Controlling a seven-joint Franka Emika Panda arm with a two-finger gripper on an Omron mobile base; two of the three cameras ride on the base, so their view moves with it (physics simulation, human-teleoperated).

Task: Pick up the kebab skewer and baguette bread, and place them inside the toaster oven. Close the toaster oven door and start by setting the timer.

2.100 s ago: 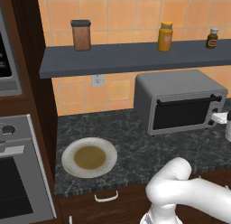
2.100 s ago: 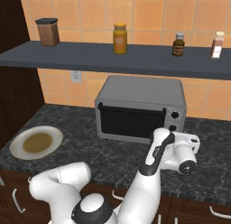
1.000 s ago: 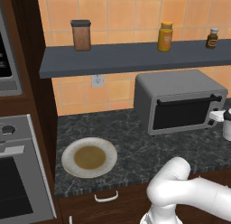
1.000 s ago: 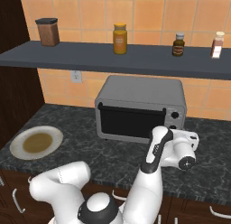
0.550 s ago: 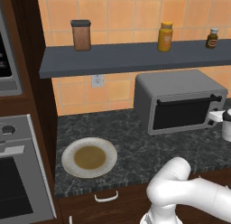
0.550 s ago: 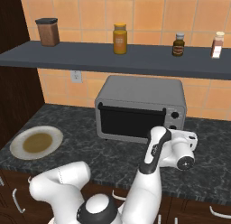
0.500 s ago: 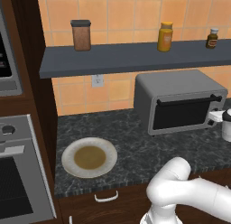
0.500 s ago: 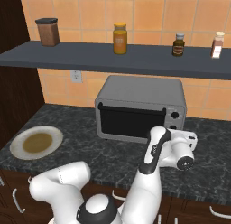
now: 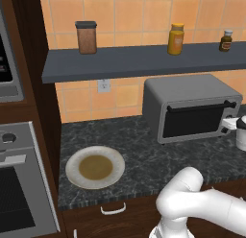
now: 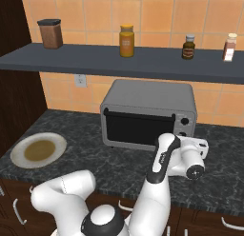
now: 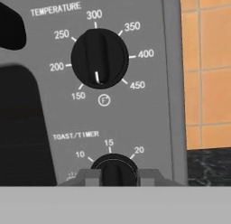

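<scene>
- Our gripper (image 11: pixel 118 175) is clenched on the timer knob (image 11: pixel 113 166), its two fingertips flanking the dial at the lower right of the toaster oven (image 10: pixel 152 99) front.
- We see the toaster oven door (image 10: pixel 137 129) closed, its black bar handle (image 10: pixel 138 115) along the top edge.
- The temperature knob (image 11: pixel 99 58) sits above the timer knob.
- A plate (image 9: pixel 73 165) lies on the counter (image 9: pixel 139 150), well apart to the left of the toaster oven.
</scene>
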